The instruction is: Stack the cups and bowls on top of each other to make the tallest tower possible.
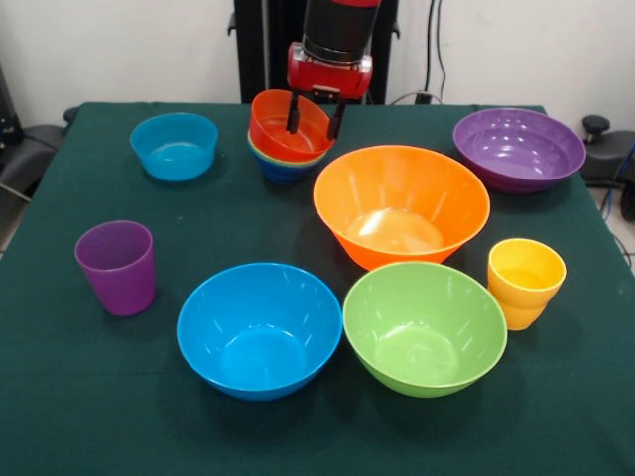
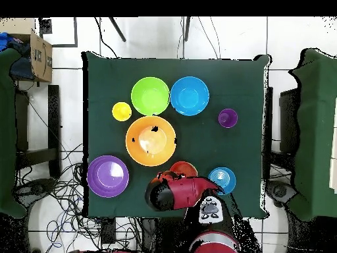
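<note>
Leaning toward the front view's right, the tower [image 1: 289,139] is a glossy nest of round plastic bowls, red-orange uppermost with green and dark blue rims beneath, its open mouth tipped rather than level. I read the gripper [image 1: 316,117] as directly above it, its two dark fingers [image 1: 294,112] parted, one inside the red-orange bowl and one past the rim at 3 o'clock, gripping nothing I can confirm. From the tower, the large orange bowl [image 1: 401,201] sits at 4 o'clock and the small light blue bowl [image 1: 175,145] at 9 o'clock on the green cloth [image 1: 60,397].
</note>
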You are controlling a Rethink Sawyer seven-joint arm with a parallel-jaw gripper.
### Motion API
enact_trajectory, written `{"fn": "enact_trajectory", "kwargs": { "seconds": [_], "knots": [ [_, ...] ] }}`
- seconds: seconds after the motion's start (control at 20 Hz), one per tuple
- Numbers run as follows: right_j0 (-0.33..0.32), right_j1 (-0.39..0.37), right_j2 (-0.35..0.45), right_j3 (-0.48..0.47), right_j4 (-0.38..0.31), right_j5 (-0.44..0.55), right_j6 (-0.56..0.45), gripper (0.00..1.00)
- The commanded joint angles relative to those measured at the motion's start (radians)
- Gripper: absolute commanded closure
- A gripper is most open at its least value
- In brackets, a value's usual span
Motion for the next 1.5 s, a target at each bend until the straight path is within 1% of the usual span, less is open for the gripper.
{"fn": "enact_trajectory", "kwargs": {
  "seconds": [0.05, 0.55, 0.95, 1.2, 1.5],
  "knots": [
    [0.008, 0.034, 0.089, 0.019, 0.018, -0.019, 0.117, 0.00],
    [-0.031, -0.045, 0.117, 0.036, 0.017, 0.071, 0.066, 0.00],
    [-0.051, -0.096, 0.126, 0.038, 0.016, 0.123, 0.034, 0.00],
    [-0.064, -0.103, 0.126, 0.038, 0.004, 0.128, 0.026, 0.00],
    [-0.078, -0.092, 0.117, 0.020, -0.015, 0.122, 0.014, 0.00]
  ]
}}
